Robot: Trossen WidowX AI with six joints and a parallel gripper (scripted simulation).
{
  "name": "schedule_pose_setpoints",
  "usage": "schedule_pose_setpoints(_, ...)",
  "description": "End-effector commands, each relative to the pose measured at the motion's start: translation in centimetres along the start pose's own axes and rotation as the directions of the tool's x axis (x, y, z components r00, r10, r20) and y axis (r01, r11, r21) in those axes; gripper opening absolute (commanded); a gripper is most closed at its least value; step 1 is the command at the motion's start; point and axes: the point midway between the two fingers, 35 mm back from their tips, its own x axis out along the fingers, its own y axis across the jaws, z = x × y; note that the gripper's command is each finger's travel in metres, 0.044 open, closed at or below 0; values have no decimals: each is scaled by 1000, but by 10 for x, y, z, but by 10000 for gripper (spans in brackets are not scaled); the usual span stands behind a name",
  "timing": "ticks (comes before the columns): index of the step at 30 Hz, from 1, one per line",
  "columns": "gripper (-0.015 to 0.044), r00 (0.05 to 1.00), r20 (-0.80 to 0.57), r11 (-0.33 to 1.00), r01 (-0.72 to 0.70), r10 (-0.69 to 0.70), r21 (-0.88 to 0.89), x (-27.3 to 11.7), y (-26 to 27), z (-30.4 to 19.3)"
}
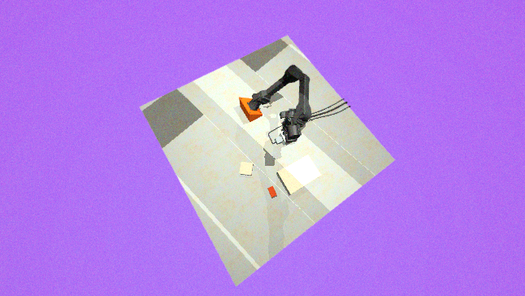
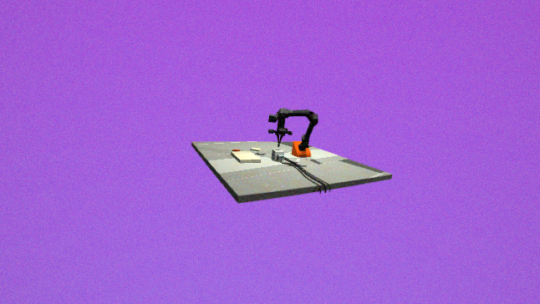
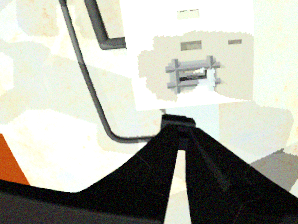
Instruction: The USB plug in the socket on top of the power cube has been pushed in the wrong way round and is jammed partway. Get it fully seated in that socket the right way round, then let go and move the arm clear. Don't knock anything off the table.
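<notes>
The power cube [image 2: 276, 154] [image 3: 150, 30] is pale and stands on the table; the arm partly covers it in the top view. On its top, a grey raised frame [image 3: 175, 79] surrounds the socket [image 3: 192, 76], whose dark slot shows with no plug standing in it. My gripper [image 2: 278, 145] [image 3: 181, 136] is shut on the USB plug, a small dark block at the fingertips, mostly hidden by the fingers. It points down above the cube, and in the wrist view the tips appear just beside the cube top's edge, off the socket. Which way round the plug faces cannot be told.
Black cables [image 1: 331, 111] [image 3: 85, 72] run beside the cube and over the table edge. A pale patch of light adjoins the cube. A large cream slab [image 1: 289, 180] [image 2: 246, 156], a small cream piece [image 1: 246, 168] and a red piece [image 1: 272, 192] lie farther off. The arm's base [image 1: 253, 116] is orange.
</notes>
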Motion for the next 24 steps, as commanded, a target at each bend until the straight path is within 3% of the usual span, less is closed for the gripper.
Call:
schedule_pose_setpoints(1, 0, 1000, 0, 995, 0, 0, -103, 0, 0, 0)
schedule_pose_setpoints(6, 0, 1000, 0, 977, -1, 0, -215, 0, 0, 0)
schedule_pose_setpoints(24, 0, 1000, 6, 977, 0, 2, -214, 0, 0, 1)
